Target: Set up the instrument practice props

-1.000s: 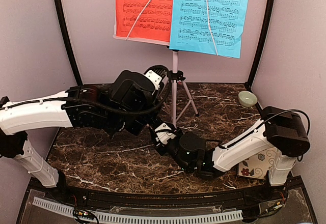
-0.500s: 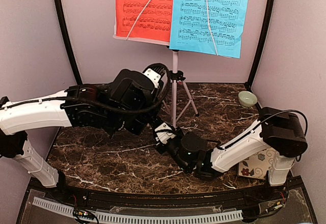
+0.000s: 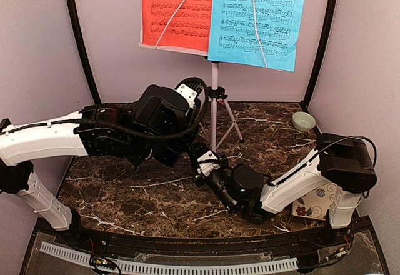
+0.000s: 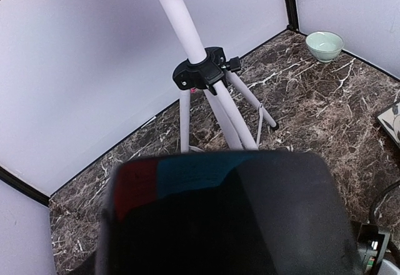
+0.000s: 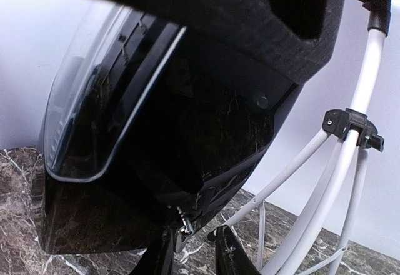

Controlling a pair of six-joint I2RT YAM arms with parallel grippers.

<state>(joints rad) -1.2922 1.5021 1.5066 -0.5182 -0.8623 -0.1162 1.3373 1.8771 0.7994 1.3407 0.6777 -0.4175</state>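
The white tripod music stand (image 3: 215, 100) stands at the back and holds a red page (image 3: 175, 9) and a cyan-blue page (image 3: 256, 19). Its legs show in the left wrist view (image 4: 200, 72) and the right wrist view (image 5: 350, 125). The black metronome (image 5: 156, 162) with its clear cover hangs tilted well above the table, in front of the stand. It fills the bottom of the left wrist view (image 4: 237, 225) and hides the left fingers. My left gripper (image 3: 186, 140) is shut on it. My right gripper (image 5: 194, 253) is open, its fingers either side of the small metal key under the metronome.
A pale green bowl (image 3: 304, 121) sits at the back right of the marble table. A floral tile (image 3: 315, 203) lies by the right arm's base. Grey walls and black corner posts close in the table.
My right gripper has moved up a little, closer under the metronome. The left arm and the metronome have hardly moved.
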